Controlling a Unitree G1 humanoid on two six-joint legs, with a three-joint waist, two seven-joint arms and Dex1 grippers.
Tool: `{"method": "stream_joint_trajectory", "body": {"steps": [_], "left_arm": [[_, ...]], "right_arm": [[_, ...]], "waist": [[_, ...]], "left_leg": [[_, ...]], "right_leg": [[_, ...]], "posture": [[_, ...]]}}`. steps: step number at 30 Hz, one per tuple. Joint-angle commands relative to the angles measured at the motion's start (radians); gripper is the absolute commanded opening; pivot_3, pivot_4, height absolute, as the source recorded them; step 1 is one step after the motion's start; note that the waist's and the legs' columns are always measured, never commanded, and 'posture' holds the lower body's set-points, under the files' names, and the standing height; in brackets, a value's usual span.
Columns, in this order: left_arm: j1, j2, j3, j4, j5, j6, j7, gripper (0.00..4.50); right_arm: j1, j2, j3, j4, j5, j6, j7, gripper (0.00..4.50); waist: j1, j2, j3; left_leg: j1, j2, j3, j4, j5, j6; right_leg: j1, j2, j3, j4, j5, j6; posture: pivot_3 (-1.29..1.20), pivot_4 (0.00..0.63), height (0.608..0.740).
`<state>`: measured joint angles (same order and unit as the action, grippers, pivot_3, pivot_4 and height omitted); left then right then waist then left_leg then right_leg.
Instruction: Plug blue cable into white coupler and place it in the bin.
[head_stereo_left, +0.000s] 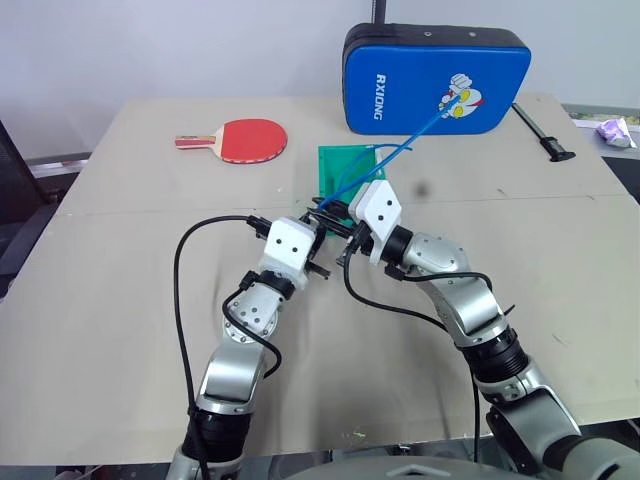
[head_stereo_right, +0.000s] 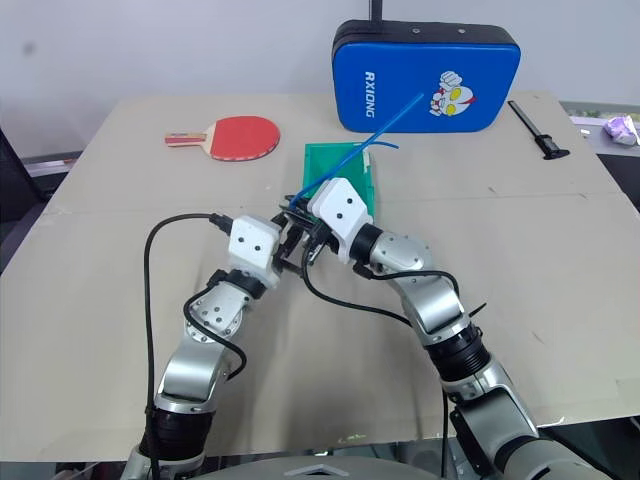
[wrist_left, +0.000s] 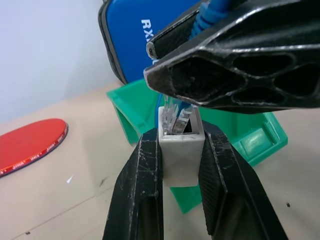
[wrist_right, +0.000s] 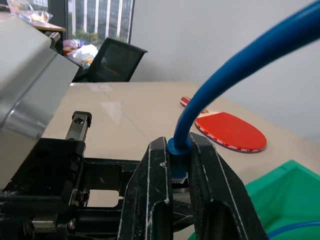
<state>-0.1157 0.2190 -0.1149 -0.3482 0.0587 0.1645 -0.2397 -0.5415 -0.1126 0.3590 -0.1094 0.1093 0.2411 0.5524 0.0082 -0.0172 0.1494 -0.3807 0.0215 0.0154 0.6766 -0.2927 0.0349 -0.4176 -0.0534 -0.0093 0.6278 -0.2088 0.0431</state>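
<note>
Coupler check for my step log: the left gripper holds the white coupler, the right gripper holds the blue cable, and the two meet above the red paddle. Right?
Not quite. The left gripper holds the coupler and the right gripper the cable, but they meet beside the green bin; the left eye view shows the paddle well away.

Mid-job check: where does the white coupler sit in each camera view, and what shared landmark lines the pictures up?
Left eye view: hidden between the two grippers, just in front of the bin.
Right eye view: hidden there too.
Left wrist view: white coupler at centre, clamped between the left gripper fingers, the blue cable plug at its socket.
Right wrist view: cannot make it out.
Shared landmark: the red paddle.
</note>
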Motion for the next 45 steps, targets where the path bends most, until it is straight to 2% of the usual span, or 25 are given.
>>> {"method": "stream_joint_trajectory", "body": {"steps": [1,10,21,29,34,38,42,45], "left_arm": [[-0.026,-0.009,-0.001,-0.057,0.006,-0.033,0.009,0.35],[-0.032,-0.020,0.013,-0.044,0.011,-0.039,0.028,0.35],[-0.030,-0.020,0.017,-0.040,0.000,-0.040,0.022,0.35],[-0.034,-0.018,0.013,-0.043,0.001,-0.043,0.012,0.35],[-0.044,-0.018,-0.013,-0.062,-0.007,-0.068,-0.017,0.35],[-0.054,-0.024,-0.011,-0.076,-0.016,-0.078,-0.022,0.35],[-0.056,-0.026,-0.013,-0.074,-0.015,-0.083,-0.028,0.35],[-0.049,-0.030,-0.011,-0.071,-0.020,-0.079,-0.029,0.35]], "right_arm": [[-0.011,-0.012,0.030,-0.012,-0.047,0.078,-0.010,0.00],[-0.031,0.028,0.057,-0.075,-0.075,0.303,-0.065,0.00],[-0.026,0.013,0.025,-0.115,-0.080,0.374,-0.100,0.00],[-0.031,-0.012,0.070,-0.114,-0.080,0.395,-0.061,0.00],[-0.045,0.005,0.085,-0.030,-0.106,0.443,-0.098,0.00],[-0.031,-0.024,0.120,0.020,-0.112,0.495,-0.069,0.00],[-0.022,-0.016,0.108,0.034,-0.116,0.481,-0.087,0.00],[-0.020,0.024,0.054,0.031,-0.088,0.345,-0.108,0.00]], "waist": [[0.000,0.000,0.000],[0.000,0.000,0.000],[-0.001,0.000,0.000],[-0.001,0.000,0.000],[-0.004,0.000,0.000],[-0.005,0.000,0.000],[-0.008,0.000,0.000],[-0.012,0.000,0.000]], "left_leg": [[0.000,0.000,0.000,0.000,0.000,0.000],[0.000,0.000,0.000,0.000,0.000,0.000],[0.000,0.000,0.000,0.000,0.000,0.000],[0.000,0.000,-0.001,0.000,0.000,0.000],[0.000,0.000,-0.001,0.000,0.000,0.000],[-0.001,-0.001,-0.001,0.000,0.000,0.000],[-0.001,0.000,-0.001,0.000,0.000,0.000],[-0.001,0.000,-0.001,0.000,0.000,0.000]], "right_leg": [[0.000,0.000,0.000,0.000,0.000,0.000],[0.000,0.000,0.000,0.000,0.000,0.000],[0.000,0.000,0.000,0.000,0.000,0.000],[0.000,0.000,-0.001,0.000,0.000,0.000],[0.000,0.000,-0.001,0.000,0.000,0.000],[0.000,0.000,-0.001,0.000,0.000,0.000],[0.000,0.000,-0.001,0.000,0.000,0.000],[0.000,0.000,-0.001,0.000,0.000,0.000]], "posture": [[0.00,0.150,0.728],[0.00,0.150,0.728],[0.00,0.150,0.728],[0.00,0.150,0.728],[0.00,0.150,0.728],[0.00,0.150,0.728],[0.00,0.150,0.728],[0.00,0.150,0.728]]}}
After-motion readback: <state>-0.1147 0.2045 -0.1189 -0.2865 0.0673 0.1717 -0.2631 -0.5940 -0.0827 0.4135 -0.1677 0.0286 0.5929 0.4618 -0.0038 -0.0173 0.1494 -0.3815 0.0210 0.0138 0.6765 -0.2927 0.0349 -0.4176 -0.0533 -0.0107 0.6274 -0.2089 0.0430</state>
